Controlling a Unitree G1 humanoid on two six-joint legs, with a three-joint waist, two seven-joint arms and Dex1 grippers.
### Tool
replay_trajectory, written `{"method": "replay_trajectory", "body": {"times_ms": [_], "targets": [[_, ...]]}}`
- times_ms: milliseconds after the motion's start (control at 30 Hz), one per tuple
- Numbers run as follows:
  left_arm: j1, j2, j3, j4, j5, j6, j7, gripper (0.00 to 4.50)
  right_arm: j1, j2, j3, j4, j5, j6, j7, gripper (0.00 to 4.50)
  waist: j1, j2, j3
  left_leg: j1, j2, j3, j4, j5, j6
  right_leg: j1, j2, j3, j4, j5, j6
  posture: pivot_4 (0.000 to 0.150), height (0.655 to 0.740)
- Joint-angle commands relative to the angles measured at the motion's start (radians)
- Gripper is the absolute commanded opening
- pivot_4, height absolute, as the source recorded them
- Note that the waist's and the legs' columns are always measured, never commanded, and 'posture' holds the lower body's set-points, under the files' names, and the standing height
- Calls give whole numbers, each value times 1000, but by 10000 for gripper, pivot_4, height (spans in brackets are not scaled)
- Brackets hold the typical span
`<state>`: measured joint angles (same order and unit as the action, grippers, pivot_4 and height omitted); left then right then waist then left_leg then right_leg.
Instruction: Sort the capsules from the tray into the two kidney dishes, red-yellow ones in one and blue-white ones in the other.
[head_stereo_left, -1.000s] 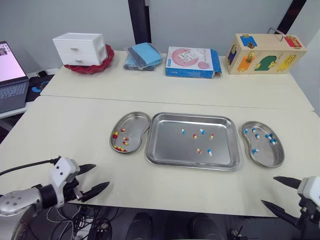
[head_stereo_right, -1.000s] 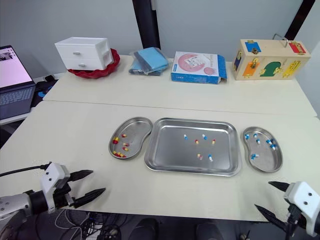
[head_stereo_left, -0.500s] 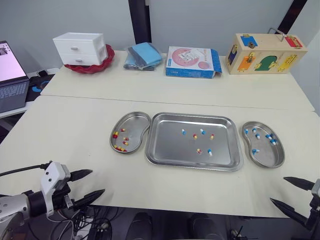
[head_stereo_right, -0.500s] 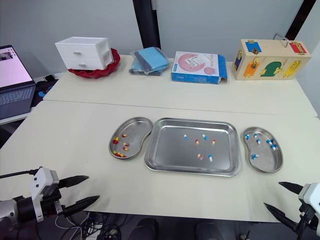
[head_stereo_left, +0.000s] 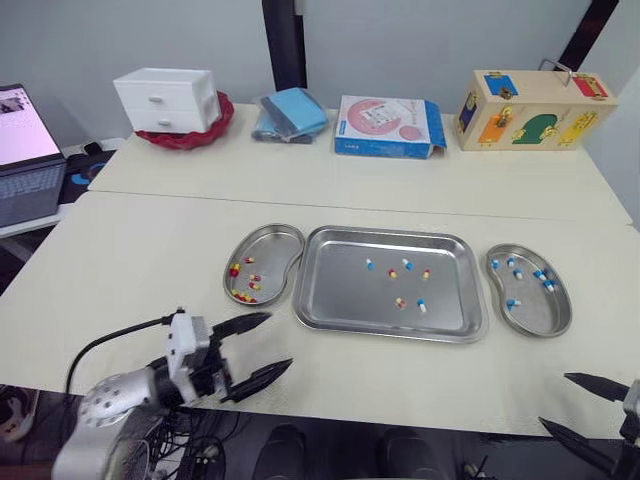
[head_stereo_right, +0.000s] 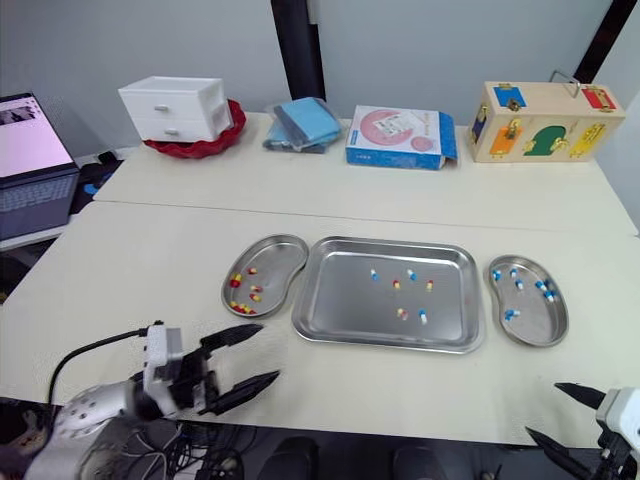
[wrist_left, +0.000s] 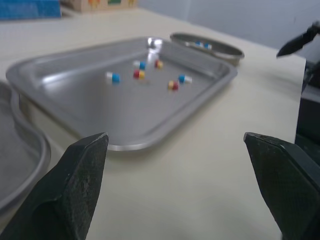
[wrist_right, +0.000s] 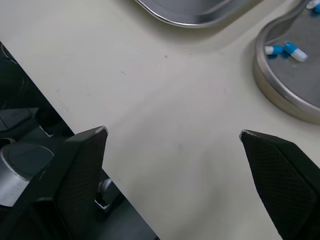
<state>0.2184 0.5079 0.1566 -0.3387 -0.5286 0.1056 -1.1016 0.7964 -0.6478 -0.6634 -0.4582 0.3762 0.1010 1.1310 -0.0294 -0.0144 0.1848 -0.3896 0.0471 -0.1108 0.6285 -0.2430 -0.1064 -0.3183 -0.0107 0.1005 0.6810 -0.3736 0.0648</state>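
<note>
The left pincer (head_stereo_left: 281, 339) hangs over the near edge of the table (head_stereo_left: 150, 250). Its two black fingers are spread wide and there is nothing between them. The right pincer (head_stereo_left: 553, 398) is at the same edge, well apart from the left one, also wide open and empty.

Just beyond the left pincer lies the left kidney dish (head_stereo_left: 272, 248), with several red-yellow capsules (head_stereo_left: 254, 287) in it. Beyond the right pincer lies the right kidney dish (head_stereo_left: 540, 315), holding blue-white capsules (head_stereo_left: 517, 272). The tray (head_stereo_left: 340, 290) lies between the two dishes, just beside each, ahead of the left pincer and to its right. In the tray are six loose capsules (head_stereo_left: 399, 302), three of each colour.

Far behind these stand a white drawer box (head_stereo_left: 165, 100), a blue cloth (head_stereo_left: 290, 112), a flat printed box (head_stereo_left: 385, 125) and a wooden toy box (head_stereo_left: 530, 108).
</note>
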Motion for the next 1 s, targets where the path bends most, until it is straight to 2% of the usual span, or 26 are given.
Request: {"method": "replay_trajectory", "body": {"times_ms": [33,167,400,633,767,833,967,1000], "targets": [[-14,-16,-11,16,15,-55,17,45000,31,16,-14,-65,22,-16,-10,44850,-1,0,0,0,0,0,0,0,0,0,0,0,0,0,0,1500,7312],[-21,-20,-21,36,21,-79,26,45000,58,22,-5,-156,55,18,-21,44850,-3,1,-1,0,0,0,0,0,0,0,0,0,0,0,0,1500,7312],[-32,-12,-32,44,23,-83,35,45000,-74,24,95,-337,89,151,-203,44850,-2,1,-1,0,0,0,1,0,0,0,0,0,0,0,0,1500,7312],[-48,-5,-48,53,30,-88,44,45000,-341,-30,295,-458,70,437,-452,44850,-1,1,-1,0,0,-1,1,0,0,0,0,0,0,0,0,1500,7312],[-62,-2,-55,60,34,-88,45,45000,-536,-22,392,-465,138,606,-571,44850,0,0,-1,-1,0,-2,1,0,0,0,0,-1,0,1,0,1500,7312],[-65,-1,-59,63,34,-89,45,45000,-612,-31,454,-448,116,645,-597,44850,-1,0,-1,-1,0,-2,1,0,0,0,0,-1,0,1,0,1500,7312],[-75,-1,-68,63,34,-82,50,45000,-822,9,615,-364,71,753,-694,35983,-3,0,0,-1,0,-2,0,0,0,-1,0,-1,0,1,0,1500,7312],[-78,0,-69,63,33,-79,51,45000,-880,25,662,-336,51,769,-716,35983,-3,0,0,-1,0,-2,1,0,0,-1,0,-1,0,1,0,1500,7312]]}}
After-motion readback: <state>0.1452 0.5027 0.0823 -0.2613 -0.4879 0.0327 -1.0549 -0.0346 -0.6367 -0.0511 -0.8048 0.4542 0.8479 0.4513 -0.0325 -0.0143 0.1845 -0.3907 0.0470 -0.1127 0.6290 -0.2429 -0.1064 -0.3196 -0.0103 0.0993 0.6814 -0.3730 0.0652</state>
